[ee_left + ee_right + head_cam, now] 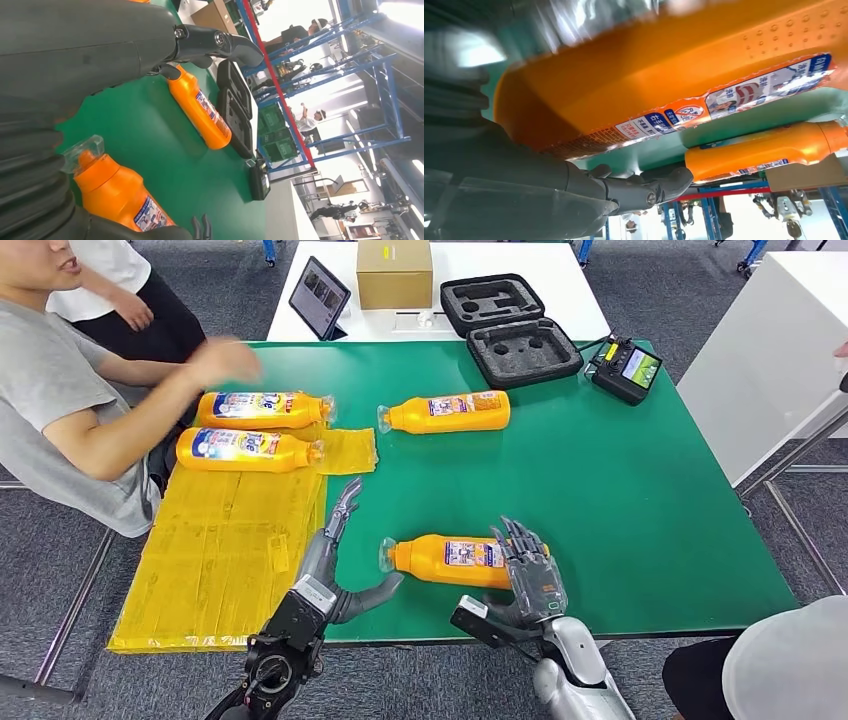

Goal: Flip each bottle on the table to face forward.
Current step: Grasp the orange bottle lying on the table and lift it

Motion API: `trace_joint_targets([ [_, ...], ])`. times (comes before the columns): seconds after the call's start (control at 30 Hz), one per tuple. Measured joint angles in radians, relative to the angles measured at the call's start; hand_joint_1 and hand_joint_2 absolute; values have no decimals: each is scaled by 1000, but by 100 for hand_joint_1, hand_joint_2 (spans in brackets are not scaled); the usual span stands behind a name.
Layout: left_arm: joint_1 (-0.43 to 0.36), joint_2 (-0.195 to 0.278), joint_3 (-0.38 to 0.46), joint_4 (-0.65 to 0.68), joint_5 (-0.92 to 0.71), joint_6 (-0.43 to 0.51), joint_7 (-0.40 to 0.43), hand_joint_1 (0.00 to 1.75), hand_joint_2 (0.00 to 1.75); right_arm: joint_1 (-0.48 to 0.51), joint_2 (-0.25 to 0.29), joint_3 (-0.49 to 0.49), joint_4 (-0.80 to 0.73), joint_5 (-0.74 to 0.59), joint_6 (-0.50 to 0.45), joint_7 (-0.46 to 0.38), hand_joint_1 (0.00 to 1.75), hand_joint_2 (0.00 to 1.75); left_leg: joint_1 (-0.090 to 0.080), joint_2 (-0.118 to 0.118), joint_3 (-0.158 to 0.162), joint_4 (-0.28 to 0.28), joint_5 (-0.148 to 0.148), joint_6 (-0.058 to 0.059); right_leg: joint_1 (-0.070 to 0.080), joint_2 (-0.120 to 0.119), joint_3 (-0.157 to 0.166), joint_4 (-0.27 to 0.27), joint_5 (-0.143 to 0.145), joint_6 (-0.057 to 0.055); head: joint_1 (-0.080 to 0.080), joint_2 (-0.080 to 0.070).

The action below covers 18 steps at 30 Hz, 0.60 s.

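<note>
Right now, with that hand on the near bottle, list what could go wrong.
1. The right hand lies over only the base end of the near bottle; turning it may roll it toward the table edge.
2. The left hand sits beside its clear cap and could knock it.
3. A person's arm reaches over the far bottles.

The left hand (335,558) has slim silver-grey metal fingers (347,502) on a black wrist block. The right hand (530,575) is darker grey, its forearm a rounded silver shell. Up close, grey ribbed covers and a screw-jointed finger (220,42) show.
</note>
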<state>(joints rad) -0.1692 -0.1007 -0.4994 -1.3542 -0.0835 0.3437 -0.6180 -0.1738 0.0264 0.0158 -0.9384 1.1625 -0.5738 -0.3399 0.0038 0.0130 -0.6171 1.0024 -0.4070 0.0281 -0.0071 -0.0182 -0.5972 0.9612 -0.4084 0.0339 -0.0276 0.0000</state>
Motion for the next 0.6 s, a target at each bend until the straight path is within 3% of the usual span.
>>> trace_joint_targets([
  [0.6, -31, -3, -13, 30, 0, -16, 3, 0, 175, -25, -10, 79, -8, 250, 17, 149, 0, 175, 0, 1, 5, 0, 0, 0, 0, 1, 4, 0, 0, -1, 0, 0],
])
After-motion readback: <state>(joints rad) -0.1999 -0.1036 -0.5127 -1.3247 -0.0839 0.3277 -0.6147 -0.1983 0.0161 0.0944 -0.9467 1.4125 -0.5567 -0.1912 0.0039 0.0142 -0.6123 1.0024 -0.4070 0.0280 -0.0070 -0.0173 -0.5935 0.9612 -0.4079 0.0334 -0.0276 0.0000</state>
